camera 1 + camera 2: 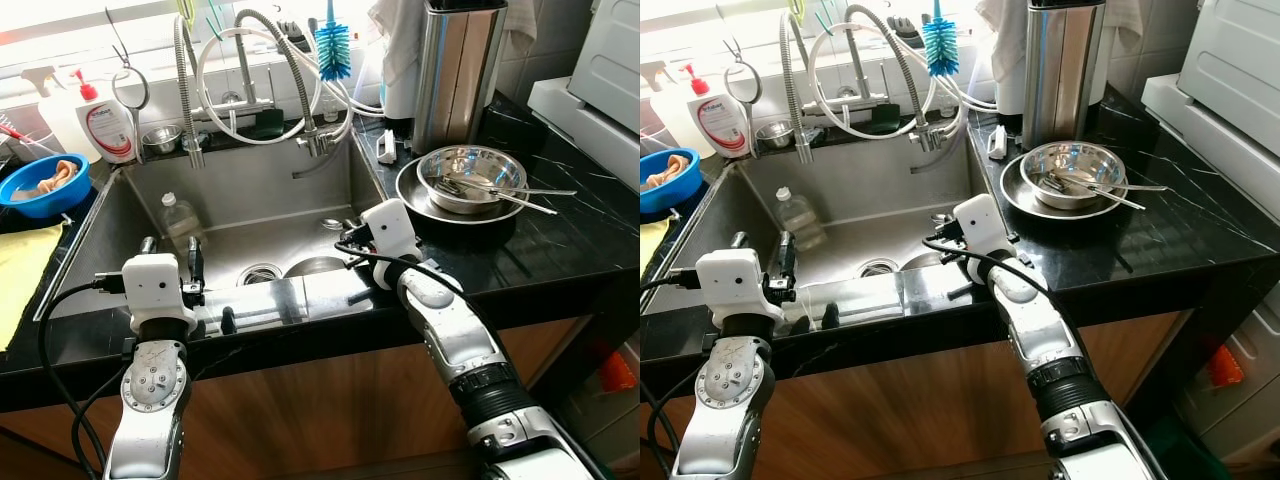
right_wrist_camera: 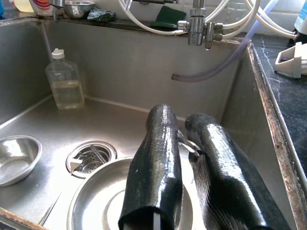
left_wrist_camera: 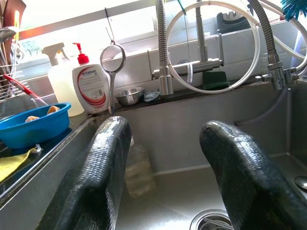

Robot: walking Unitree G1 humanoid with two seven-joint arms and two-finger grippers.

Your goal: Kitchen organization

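Left gripper (image 3: pixel 168 187): at the sink's near-left edge, fingers spread wide, nothing between them.
Right gripper (image 2: pixel 187 191): lowered into the sink's right half above a steel plate (image 2: pixel 96 196); fingers narrow, pinching a thin metal utensil (image 2: pixel 187 142).
Sink (image 1: pixel 250 185): contains a clear bottle (image 2: pixel 64 81) against the back wall, a drain strainer (image 2: pixel 91 155), and a small steel bowl (image 2: pixel 14 158).
Counter, right: steel bowl with cutlery (image 1: pixel 470 178) on a plate.

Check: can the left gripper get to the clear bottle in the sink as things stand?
Probably yes. The left gripper is open at the sink's front edge, and the bottle stands against the back wall with nothing between them.
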